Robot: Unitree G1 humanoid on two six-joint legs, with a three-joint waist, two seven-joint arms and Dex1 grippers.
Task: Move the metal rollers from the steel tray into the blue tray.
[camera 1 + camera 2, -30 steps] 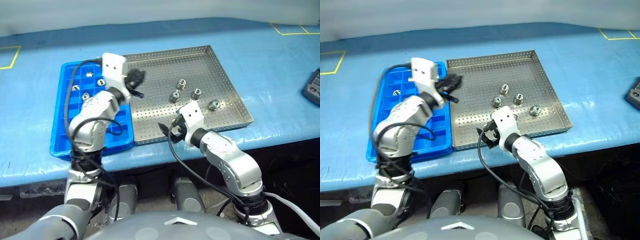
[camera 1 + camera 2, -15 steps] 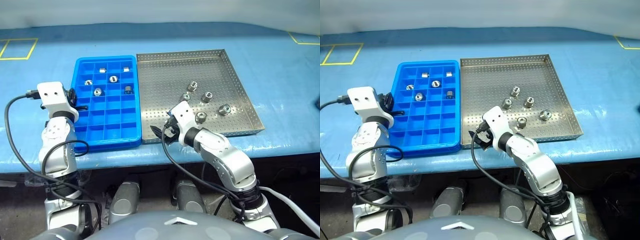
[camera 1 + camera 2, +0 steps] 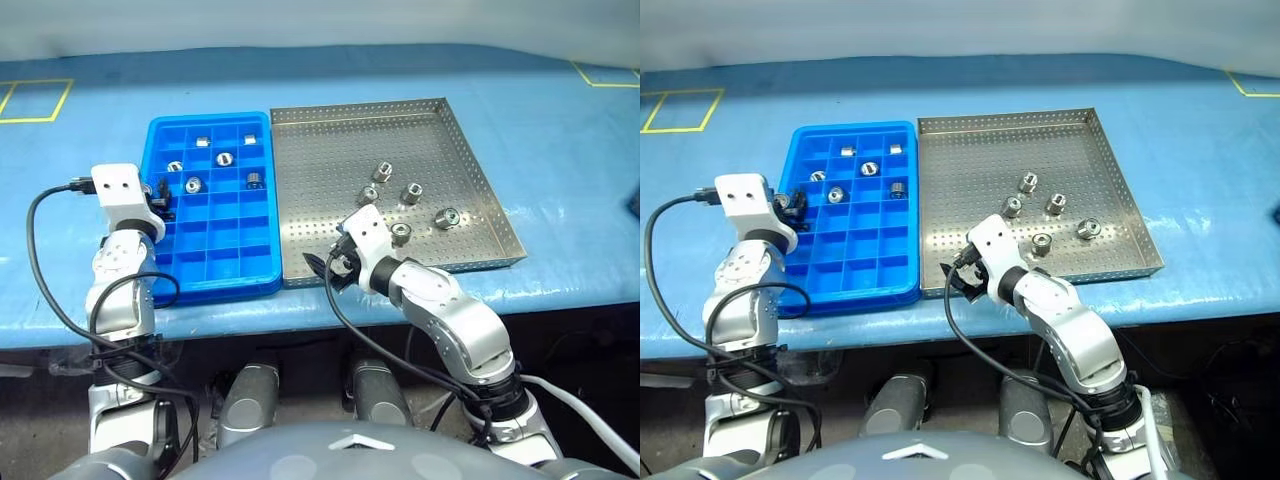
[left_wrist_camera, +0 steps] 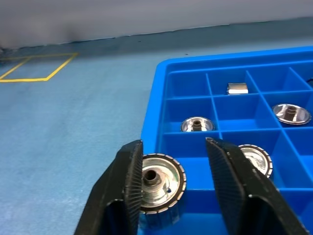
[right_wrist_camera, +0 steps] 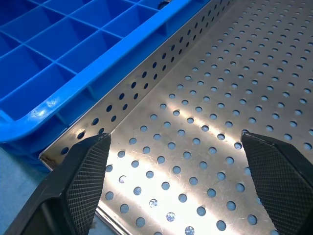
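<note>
Rollers: one sits between the parted fingers of the left gripper at the blue tray's left rim, touching one finger. The right gripper, spread wide and empty, hovers over the steel tray's near-left corner. Farther off, five rollers lie on the steel tray, six more in blue compartments.

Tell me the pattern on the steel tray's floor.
Rows of small round holes cover the silver square steel tray; clearest in the right wrist view.
</note>
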